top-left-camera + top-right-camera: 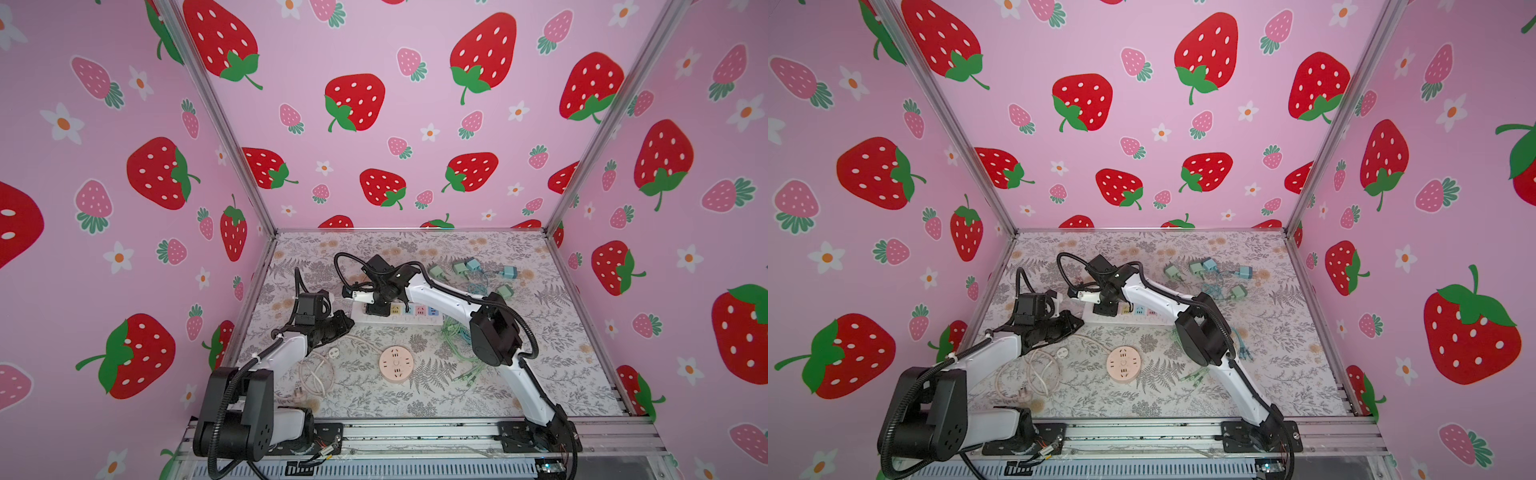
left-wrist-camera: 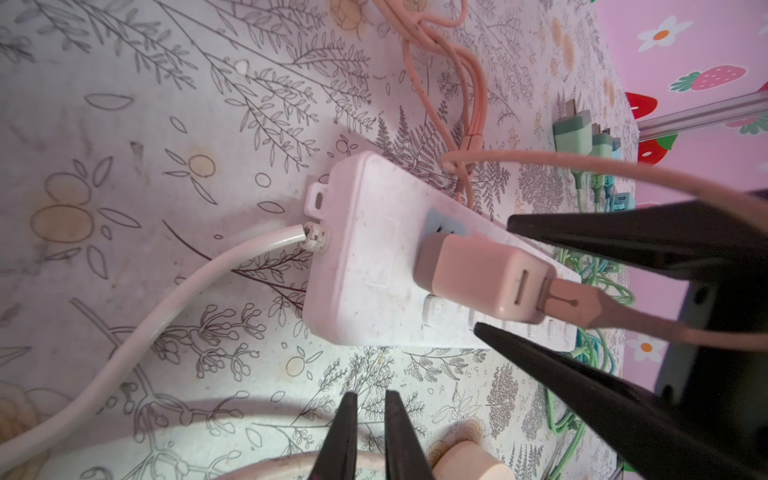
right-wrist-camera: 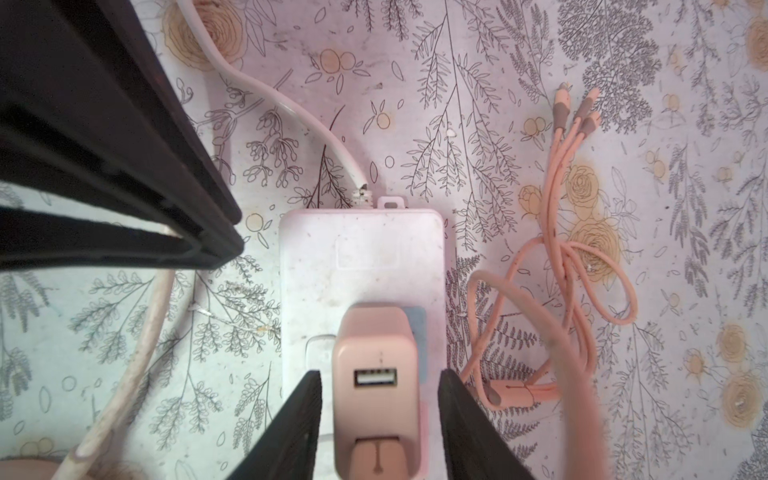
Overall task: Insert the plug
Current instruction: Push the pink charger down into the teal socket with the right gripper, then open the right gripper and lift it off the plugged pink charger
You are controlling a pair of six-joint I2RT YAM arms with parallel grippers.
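Right fingers parted, left fingers nearly closed, arms extended

No word, brand or number can be read in any view. The pink USB charger carries only a tiny mark above its port (too small to tell what it is). The cable connector sitting in that charger shows a moulded line that ends in a dot, a sign and not a letter. The white power strip has a framed panel on its face, with nothing legible on it.
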